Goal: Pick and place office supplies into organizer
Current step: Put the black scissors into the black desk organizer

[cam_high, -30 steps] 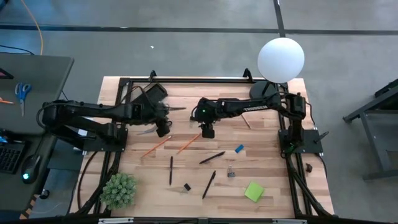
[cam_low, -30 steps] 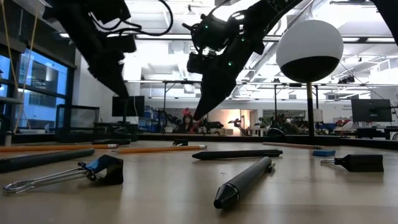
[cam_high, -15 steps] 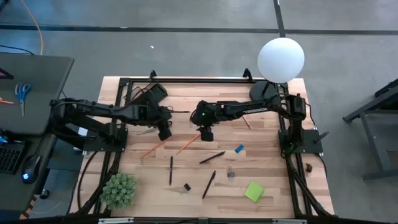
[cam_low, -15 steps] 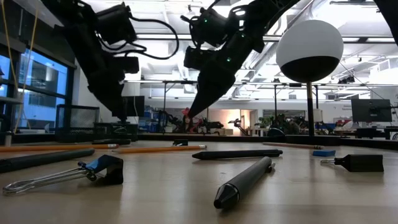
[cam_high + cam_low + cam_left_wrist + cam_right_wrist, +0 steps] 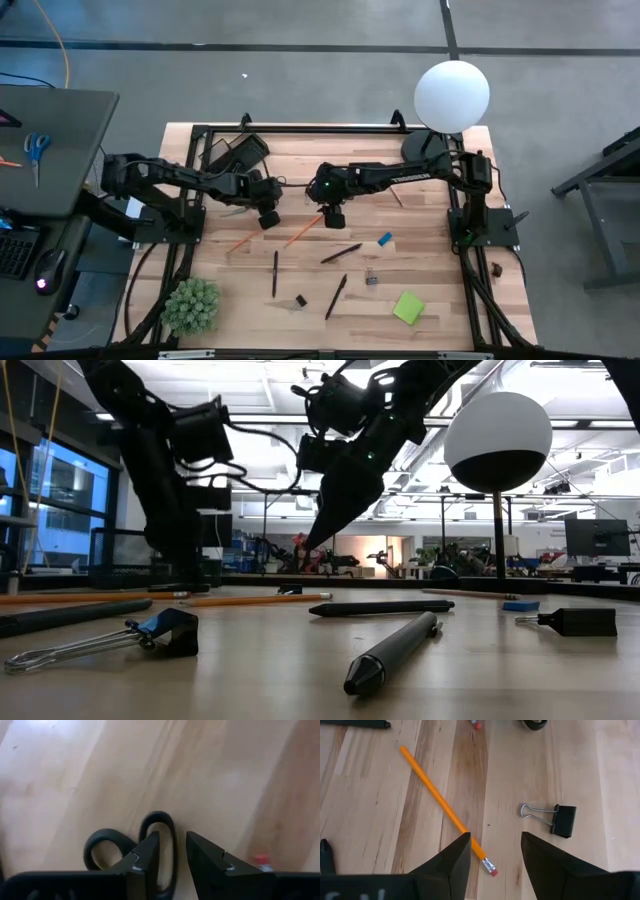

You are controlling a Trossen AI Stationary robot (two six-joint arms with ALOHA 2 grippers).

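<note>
Now left end effector [image 5: 172, 862] narrowly parted, straddling one black loop of small scissors [image 5: 150, 847] flat on bench [image 5: 225, 775], probably not gripped yet. Close squarely, lift straight. Right end effector [image 5: 495, 855] open, empty, above orange pencil [image 5: 445, 810]. Organizer [image 5: 240, 152] far-left. No readable writing.

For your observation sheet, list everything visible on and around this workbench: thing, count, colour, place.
Table: one, light wood, centre.
Pencils: two orange, mid-table; one wooden, near the lamp.
Pens: three, black, front half.
Binder clips: three, black, two front, one by the right gripper.
Eraser: one, blue, right of centre.
Sticky-note pad: one, green, front right.
Small scissors: one, black handles, under the left gripper.
Organizer: one, black, back left.
Lamp: one, white globe, back right.
Plant: one, green, front left.
Left gripper: open, astride a scissor handle.
Right gripper: open, above an orange pencil.
</note>
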